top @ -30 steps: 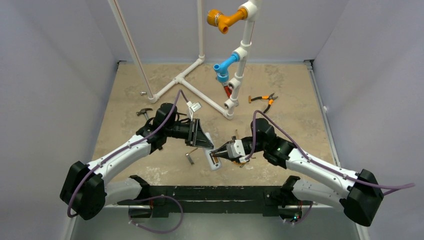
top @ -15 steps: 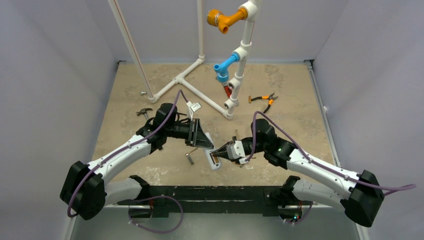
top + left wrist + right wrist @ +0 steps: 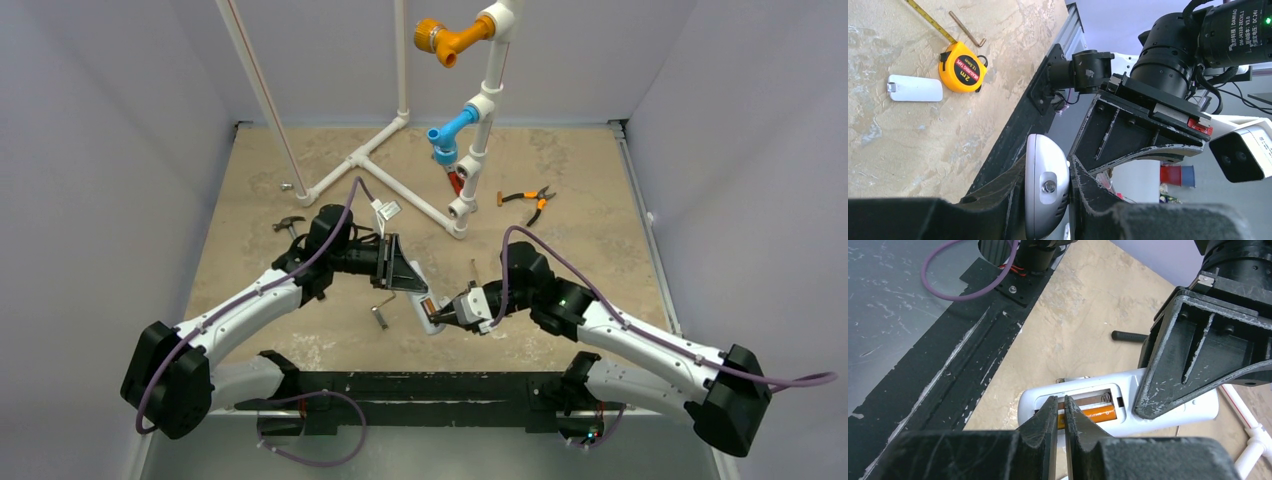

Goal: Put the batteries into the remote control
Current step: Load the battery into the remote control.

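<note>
My left gripper (image 3: 405,277) is shut on the white remote control (image 3: 428,314) and holds it over the table with its back open. In the left wrist view the remote's rounded end (image 3: 1040,200) sits clamped between the left gripper's (image 3: 1048,172) jaws. In the right wrist view the remote (image 3: 1128,412) shows an open compartment with one orange battery (image 3: 1095,415) lying in it. The slot beside the battery shows a spring. My right gripper (image 3: 1058,405) is shut and empty, its tips at the compartment over the battery's end. It also shows in the top view (image 3: 440,313). Another orange battery lies on the table by the pliers.
A yellow tape measure (image 3: 963,74), a white flat plate (image 3: 915,88) and a hex key (image 3: 967,29) lie on the table. A white pipe frame (image 3: 400,190), orange pliers (image 3: 527,200), a small hammer (image 3: 290,224) and another hex key (image 3: 380,317) also lie around.
My right gripper has shifted a little toward the near edge, staying at the remote's open end. The left gripper still holds the remote in nearly the same place.
</note>
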Controlling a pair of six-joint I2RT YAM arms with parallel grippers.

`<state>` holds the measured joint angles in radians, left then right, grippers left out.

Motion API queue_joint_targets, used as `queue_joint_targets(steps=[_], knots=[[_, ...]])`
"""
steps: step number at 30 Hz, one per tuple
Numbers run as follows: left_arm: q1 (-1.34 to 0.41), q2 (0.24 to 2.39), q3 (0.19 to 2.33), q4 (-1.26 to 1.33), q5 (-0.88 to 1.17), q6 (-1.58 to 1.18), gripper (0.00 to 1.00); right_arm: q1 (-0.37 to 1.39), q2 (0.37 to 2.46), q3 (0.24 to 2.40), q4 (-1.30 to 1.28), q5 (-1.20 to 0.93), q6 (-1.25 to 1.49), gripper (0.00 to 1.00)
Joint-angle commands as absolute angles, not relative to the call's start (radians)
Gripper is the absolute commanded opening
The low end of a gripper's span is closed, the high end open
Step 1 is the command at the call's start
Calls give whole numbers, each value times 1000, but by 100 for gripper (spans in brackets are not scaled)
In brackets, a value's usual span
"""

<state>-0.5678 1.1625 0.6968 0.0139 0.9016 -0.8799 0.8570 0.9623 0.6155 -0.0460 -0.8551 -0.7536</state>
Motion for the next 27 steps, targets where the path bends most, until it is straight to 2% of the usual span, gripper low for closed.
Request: queue_joint_targets(steps=[1, 10, 15, 18, 24, 27], knots=[[-568, 1151, 749, 96, 985, -920, 0, 851, 946, 609, -123, -815, -747, 7], [-568, 1150, 747, 47, 960, -871, 0, 851, 831, 544, 151, -825, -522, 19], [-567, 1153, 754, 16, 939, -835, 0, 851, 795, 511, 345, -716, -272, 27], [-567, 1145, 781, -84, 897, -777, 0, 850, 803, 527, 320, -568, -100, 30], [-556, 1099, 798, -173, 805, -716, 0, 850, 879, 658, 72, -431, 171, 26], [-553, 1076, 787, -163, 770, -718, 0, 850, 929, 713, -22, -425, 236, 35]])
